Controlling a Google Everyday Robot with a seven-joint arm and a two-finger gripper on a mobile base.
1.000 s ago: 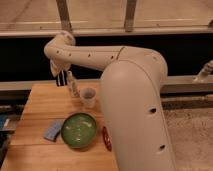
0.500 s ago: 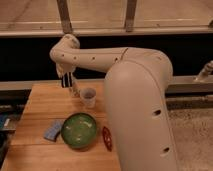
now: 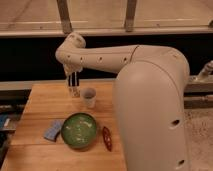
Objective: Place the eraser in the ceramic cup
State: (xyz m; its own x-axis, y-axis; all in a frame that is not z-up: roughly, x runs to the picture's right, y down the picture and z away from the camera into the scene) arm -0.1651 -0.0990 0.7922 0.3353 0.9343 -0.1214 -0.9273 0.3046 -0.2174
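My gripper [image 3: 73, 80] hangs from the white arm over the back of the wooden table [image 3: 40, 110]. It is just left of the ceramic cup and a little higher. It is shut on the eraser [image 3: 74, 85], a long black block with a thin pale stripe that hangs upright below the gripper. The ceramic cup [image 3: 89, 97] is small and whitish-grey and stands upright on the table, a short gap to the right of the eraser's lower end. I cannot see into the cup.
A slim clear bottle [image 3: 75, 93] stands right under the eraser, left of the cup. A wide green bowl [image 3: 79, 130] sits in front. A grey-blue pad [image 3: 53, 130] lies to its left and a dark red oblong thing [image 3: 107, 138] to its right. The arm's big white body fills the right side.
My gripper with the eraser has moved right, from the table's back left toward the cup. The cup, the bowl and the other things have not moved.
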